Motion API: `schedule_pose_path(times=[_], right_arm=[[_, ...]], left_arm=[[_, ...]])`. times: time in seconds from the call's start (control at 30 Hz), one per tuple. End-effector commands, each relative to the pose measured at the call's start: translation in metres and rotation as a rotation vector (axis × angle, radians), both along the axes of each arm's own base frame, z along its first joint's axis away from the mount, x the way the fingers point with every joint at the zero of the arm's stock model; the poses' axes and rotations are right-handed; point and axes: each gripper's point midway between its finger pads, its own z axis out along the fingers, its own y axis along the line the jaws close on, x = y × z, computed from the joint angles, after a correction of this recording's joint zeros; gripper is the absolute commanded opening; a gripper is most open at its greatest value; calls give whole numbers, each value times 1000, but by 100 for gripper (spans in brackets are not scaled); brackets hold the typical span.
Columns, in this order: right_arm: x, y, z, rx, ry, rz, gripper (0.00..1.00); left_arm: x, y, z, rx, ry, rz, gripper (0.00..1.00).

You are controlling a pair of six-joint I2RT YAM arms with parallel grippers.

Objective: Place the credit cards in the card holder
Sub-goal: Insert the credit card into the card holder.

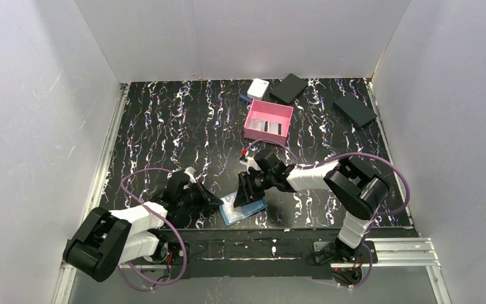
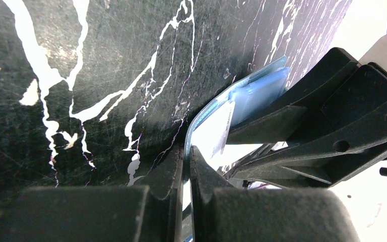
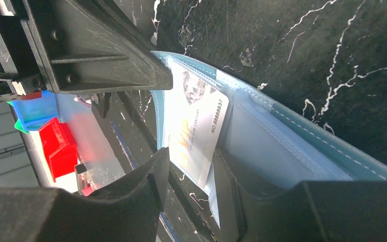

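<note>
1. The left end effector (image 2: 186, 151) was clamped shut on the holder's (image 2: 257, 93) edge.
2. The right end effector (image 3: 191, 154) had a finger on either side of a card (image 3: 196, 116); whether it gripped was unclear.
3. The card sat partly inside the open holder, at the table's (image 3: 307, 50) near edge.
4. Other cards (image 1: 269, 125) lay in the pink tray (image 1: 253, 130).

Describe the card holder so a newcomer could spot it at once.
Go to the table's near edge, midway along. The card holder lies open there, under the right gripper. It alone is blue and slotted; the tray behind is pink, the boxes black or white.
</note>
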Motion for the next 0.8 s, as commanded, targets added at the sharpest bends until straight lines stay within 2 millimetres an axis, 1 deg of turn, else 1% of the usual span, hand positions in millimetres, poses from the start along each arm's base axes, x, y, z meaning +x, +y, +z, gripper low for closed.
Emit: schedule_pose_path(times=[0.0,0.1,0.3,0.53,0.63,0.77], right_arm=[[-21,20,16,96,6,88,46],[-14,13,8,15,-31,80,47],[-3,5,7,-67,-105,86,51],[6,-2,-8,-118,-112,78,52],[11,-8,-14,-170,-130,77,53],[21,-11,-13,-209,-176,65,54]], left_arm=[[-3,1,-5,25,7,-9,0],[-4,1,-6,27,8,-17,0],[-8,4,-10,56,30,-55,0],[-9,9,-12,115,40,-96,0],[-10,10,-12,129,39,-107,0],[-11,12,-13,145,40,-119,0]])
